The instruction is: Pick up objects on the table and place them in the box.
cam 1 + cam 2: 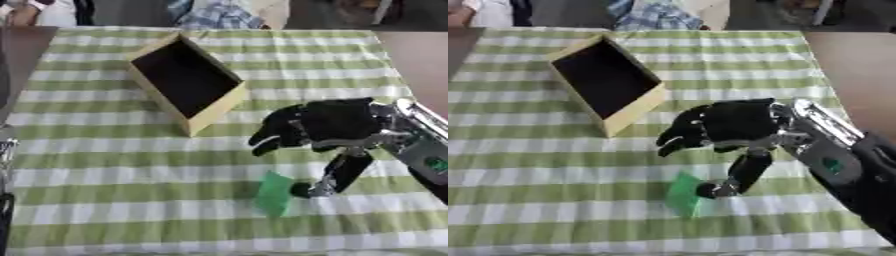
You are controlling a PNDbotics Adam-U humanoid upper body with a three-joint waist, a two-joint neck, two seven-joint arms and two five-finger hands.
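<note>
Left eye view: the right robot hand (328, 125) hovered near the box (186, 80), fingers spread wide, thumb reaching down beside a green object (275, 194) on the worktop (105, 165). Pick-up appeared underway; closing on it comes next.

Right eye view: thumb contact could not be confirmed. Left robot hand not visible.

Both eye views: head height, facing down, close; share checked tablecloth (105, 165), box (186, 80), robot hand (728, 125).
</note>
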